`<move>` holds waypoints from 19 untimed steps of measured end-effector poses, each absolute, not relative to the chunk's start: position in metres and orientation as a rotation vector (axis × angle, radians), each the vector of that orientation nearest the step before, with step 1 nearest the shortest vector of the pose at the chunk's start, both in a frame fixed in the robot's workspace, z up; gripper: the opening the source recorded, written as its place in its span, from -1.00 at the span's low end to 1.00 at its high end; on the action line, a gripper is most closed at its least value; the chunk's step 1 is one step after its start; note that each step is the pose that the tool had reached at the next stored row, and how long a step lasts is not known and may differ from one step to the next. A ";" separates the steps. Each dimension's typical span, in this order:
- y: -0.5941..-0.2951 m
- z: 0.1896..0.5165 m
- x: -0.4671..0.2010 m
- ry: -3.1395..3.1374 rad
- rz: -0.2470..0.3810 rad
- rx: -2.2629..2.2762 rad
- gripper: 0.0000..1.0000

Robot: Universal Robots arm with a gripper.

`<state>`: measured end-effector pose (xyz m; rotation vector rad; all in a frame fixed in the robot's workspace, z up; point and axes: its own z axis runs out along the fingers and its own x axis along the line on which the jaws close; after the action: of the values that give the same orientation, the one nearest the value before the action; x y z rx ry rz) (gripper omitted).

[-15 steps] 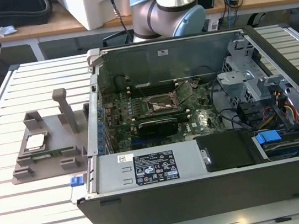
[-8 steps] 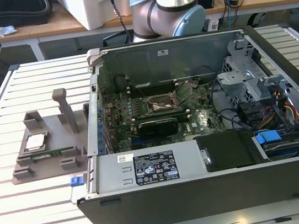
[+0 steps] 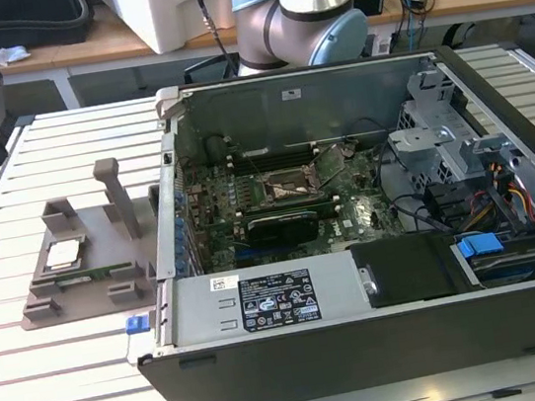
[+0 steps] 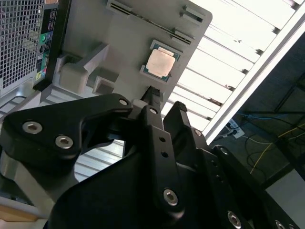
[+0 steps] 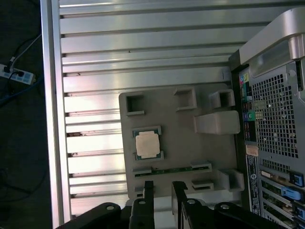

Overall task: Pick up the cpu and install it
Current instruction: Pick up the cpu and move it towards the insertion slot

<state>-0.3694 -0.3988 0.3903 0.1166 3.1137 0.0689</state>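
Well clear of cpu (image 5: 147, 144), gripper (image 5: 163, 184).

In the exterior view, the silver-and-blue robot arm (image 3: 306, 15) is cut off by the upper edge. Its lower part is hidden behind the far wall of the open dark-grey computer case (image 3: 368, 346), which is itself cropped at the exterior view's right. In both wrist views, the black metal gripper (image 5: 163, 186) is cropped at the edge, and part of the grey plastic holder block (image 5: 181, 143) is covered by its fingers (image 5: 148, 191).
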 end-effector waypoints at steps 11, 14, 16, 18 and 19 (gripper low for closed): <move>-0.399 0.390 -0.370 3.117 0.048 -0.006 0.20; -0.399 0.390 -0.370 3.117 0.048 -0.012 0.20; -0.398 0.390 -0.370 3.117 0.048 -0.012 0.20; -0.398 0.388 -0.370 3.117 0.048 -0.012 0.20; -0.398 0.387 -0.370 3.117 0.048 -0.012 0.20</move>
<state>-0.3695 -0.3985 0.3874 -0.0121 3.1170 0.0481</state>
